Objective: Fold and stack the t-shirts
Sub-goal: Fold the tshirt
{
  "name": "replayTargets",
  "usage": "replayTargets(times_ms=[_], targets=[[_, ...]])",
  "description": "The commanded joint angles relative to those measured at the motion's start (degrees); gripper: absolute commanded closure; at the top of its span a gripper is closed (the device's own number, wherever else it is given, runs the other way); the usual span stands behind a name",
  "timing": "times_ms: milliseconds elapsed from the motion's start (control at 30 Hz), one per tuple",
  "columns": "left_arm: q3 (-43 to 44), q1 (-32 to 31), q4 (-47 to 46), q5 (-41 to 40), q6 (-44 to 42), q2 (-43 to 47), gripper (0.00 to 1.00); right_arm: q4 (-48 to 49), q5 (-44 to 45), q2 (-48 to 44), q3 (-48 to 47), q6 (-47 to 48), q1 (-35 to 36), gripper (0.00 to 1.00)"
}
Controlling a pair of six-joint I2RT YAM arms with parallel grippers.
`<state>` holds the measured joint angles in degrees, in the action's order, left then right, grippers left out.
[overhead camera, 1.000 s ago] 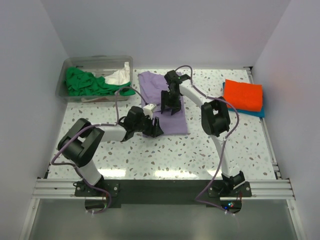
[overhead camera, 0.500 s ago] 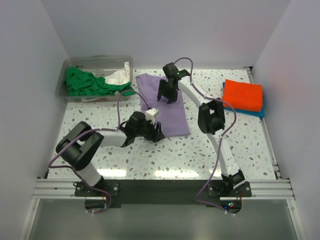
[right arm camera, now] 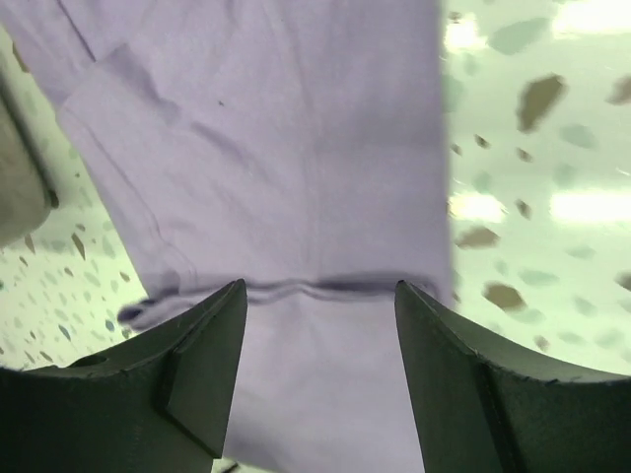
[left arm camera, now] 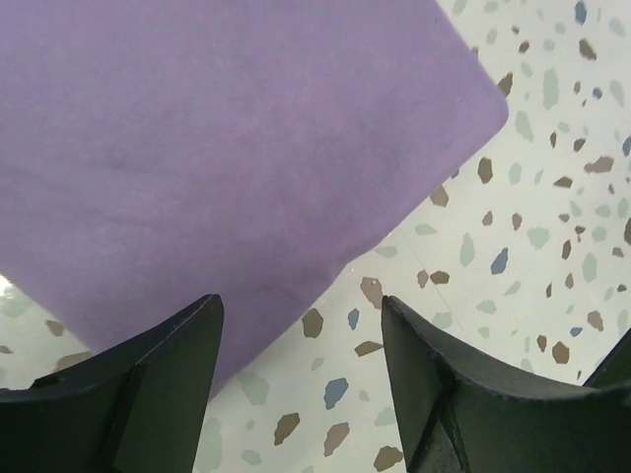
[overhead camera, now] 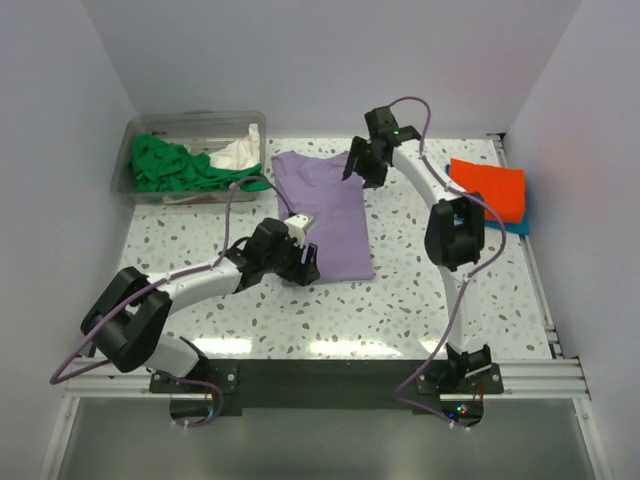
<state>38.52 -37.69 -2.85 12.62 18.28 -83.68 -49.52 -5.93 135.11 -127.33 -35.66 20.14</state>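
Speckled worktop (overhead camera: 420, 290), purple t-shirt (overhead camera: 325, 210) folded narrow. My right end effector (overhead camera: 356, 168) just backed off; it and my left end effector (overhead camera: 300, 268) are apart, empty. Next fold, I think.

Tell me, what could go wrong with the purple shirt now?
1. The left hand is open across the purple shirt's near edge, half over cloth, half over table. It might pinch only the top layer, so the fold could fall open.
2. The right hand hangs open by the far corner. If the hands pull unevenly, the shirt may end up crooked.
3. The green shirt spills from the tub close by and could get caught.
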Motion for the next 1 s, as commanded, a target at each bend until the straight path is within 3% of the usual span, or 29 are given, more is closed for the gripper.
replayTargets(times_ms=[0,167,333,467,633,967], targets=[[5.7,-0.1,8.8,-5.1,0.1,4.0,0.30,-0.2,-0.7,-12.0,6.5,5.7,-0.6,0.35],[6.7,3.1,13.0,-5.2,3.5,4.8,0.28,0.0,-4.3,-22.2,26.3,9.2,-0.5,0.35],[4.4,8.5,15.2,-0.3,5.6,5.3,0.29,2.8,-10.7,-32.5,47.1,8.3,-0.4,0.37],[3.1,11.6,17.0,3.4,6.2,6.1,0.30,6.6,-14.1,-36.8,57.6,6.6,1.1,0.41],[2.8,12.0,18.3,7.7,5.4,5.7,0.30,8.1,-13.2,-37.8,63.2,5.7,3.0,0.47],[0.4,12.0,19.7,8.3,5.6,6.0,0.32,9.8,-10.4,-35.6,64.3,6.1,3.1,0.57]])
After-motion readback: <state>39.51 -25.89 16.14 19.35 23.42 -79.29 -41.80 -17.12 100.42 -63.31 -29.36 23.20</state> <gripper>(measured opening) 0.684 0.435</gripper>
